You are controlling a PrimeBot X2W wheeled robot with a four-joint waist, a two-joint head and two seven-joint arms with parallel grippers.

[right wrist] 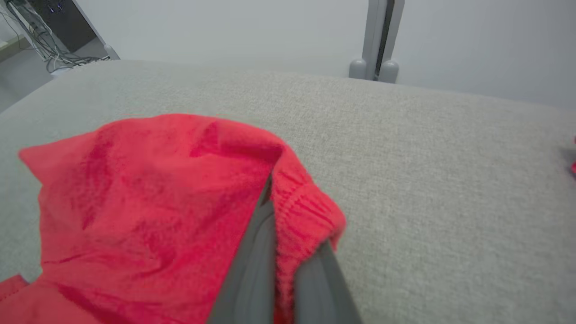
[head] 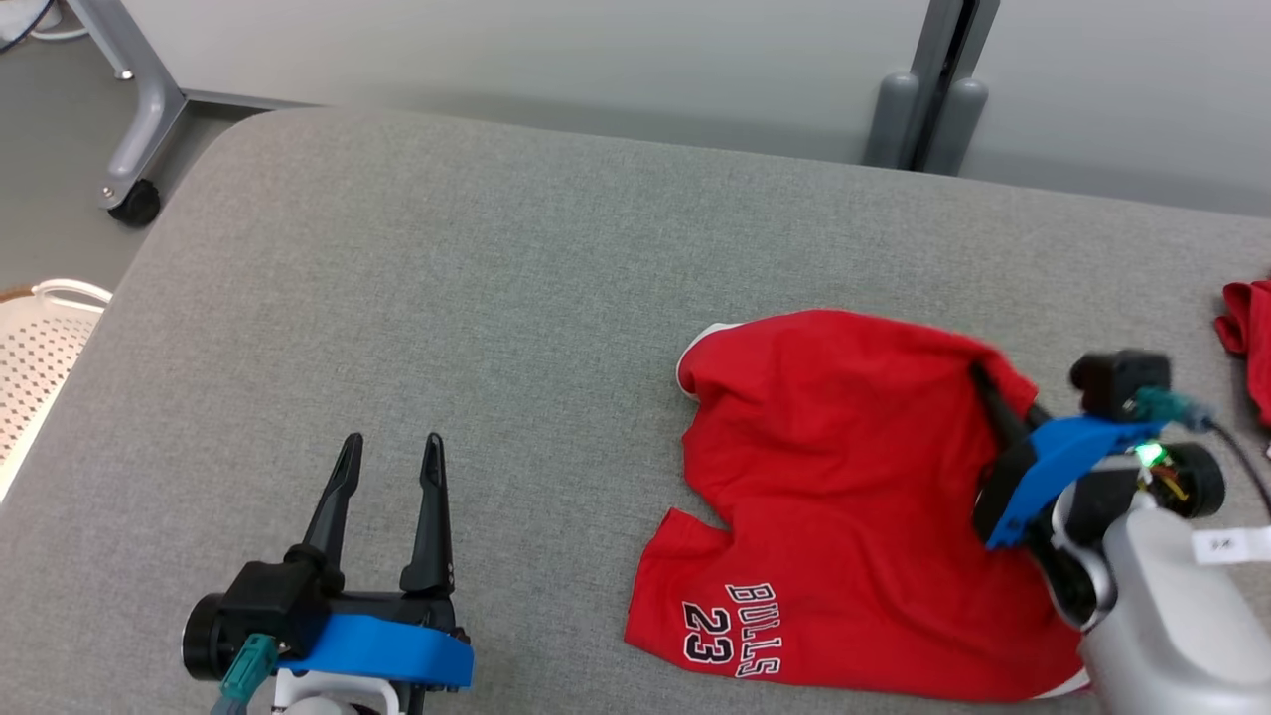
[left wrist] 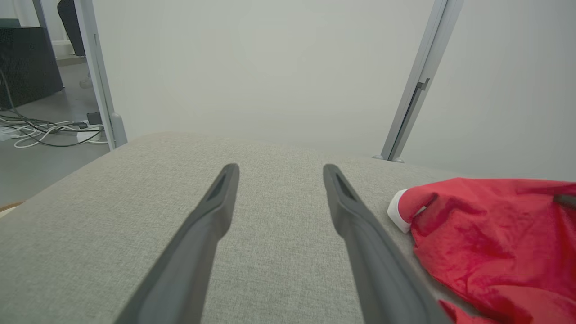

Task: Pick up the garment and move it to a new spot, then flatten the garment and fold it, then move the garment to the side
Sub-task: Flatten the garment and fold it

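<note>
Red shorts (head: 844,497) with white trim and "BULLS 23" printed on one leg lie rumpled on the grey padded table (head: 477,298), right of centre. My right gripper (head: 993,392) is shut on the shorts' ribbed waistband at their far right corner, lifting that fold; in the right wrist view the waistband (right wrist: 297,211) is pinched between the two fingers (right wrist: 252,265). My left gripper (head: 390,452) stands open over bare table at the lower left, well clear of the shorts (left wrist: 490,238), nothing between its fingers (left wrist: 211,216).
Another red cloth (head: 1249,333) lies at the table's right edge. A white perforated basket (head: 40,348) stands off the table's left side. A grey frame leg with a caster (head: 134,194) is on the floor at the back left, and a grey post (head: 928,99) behind the table.
</note>
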